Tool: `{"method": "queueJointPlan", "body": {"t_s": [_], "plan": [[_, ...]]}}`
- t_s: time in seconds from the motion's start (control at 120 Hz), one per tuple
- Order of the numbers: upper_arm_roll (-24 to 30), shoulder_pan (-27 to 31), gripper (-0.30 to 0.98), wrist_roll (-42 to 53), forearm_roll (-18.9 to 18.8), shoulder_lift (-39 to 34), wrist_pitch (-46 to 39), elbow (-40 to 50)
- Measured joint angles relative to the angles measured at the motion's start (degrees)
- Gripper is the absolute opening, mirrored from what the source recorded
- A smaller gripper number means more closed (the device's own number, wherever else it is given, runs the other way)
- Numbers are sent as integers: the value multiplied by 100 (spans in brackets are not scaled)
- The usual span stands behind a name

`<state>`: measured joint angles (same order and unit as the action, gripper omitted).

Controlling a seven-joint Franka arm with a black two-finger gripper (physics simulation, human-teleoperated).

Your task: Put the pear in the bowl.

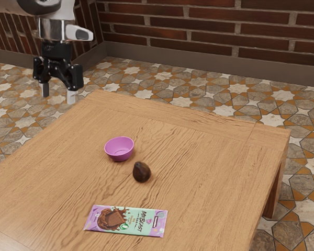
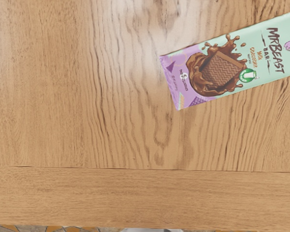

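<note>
Exterior view: gripper (image 1: 58,93) at the exterior view's far left, jaws released, standing apart. Dark pear (image 1: 142,172) on the table (image 1: 209,172), just beside the bowl (image 1: 119,148), nearer and right. Wrist view: chocolate bar (image 2: 222,65) on wood.

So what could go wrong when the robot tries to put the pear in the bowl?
The pear sits close beside the bowl, so one side of the open gripper might bump the bowl and push it away. The pear is also rounded and lies loose on the bare table, so a crooked pinch could make it roll off or slip out. And the bowl looks small, so if the pear is let go near the rim, it might drop outside.
</note>
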<state>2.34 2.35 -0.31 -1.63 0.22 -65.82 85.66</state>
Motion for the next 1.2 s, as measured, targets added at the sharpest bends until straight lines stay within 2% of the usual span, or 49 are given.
{"method": "queueJointPlan", "body": {"t_s": [0.142,0.333,0.45,0.517,0.608,0.767,1.2], "plan": [[-6,11,69,-12,-14,22,-1218,23],[-10,50,69,-32,14,27,-1964,24],[369,450,69,-44,7,89,-2179,-36],[630,620,69,-52,-4,501,-2259,-42],[875,326,69,-62,-10,1117,-2381,-32],[1105,4,69,-78,19,1740,-2744,-4],[1131,-239,69,-109,258,2536,-4347,567]]}}
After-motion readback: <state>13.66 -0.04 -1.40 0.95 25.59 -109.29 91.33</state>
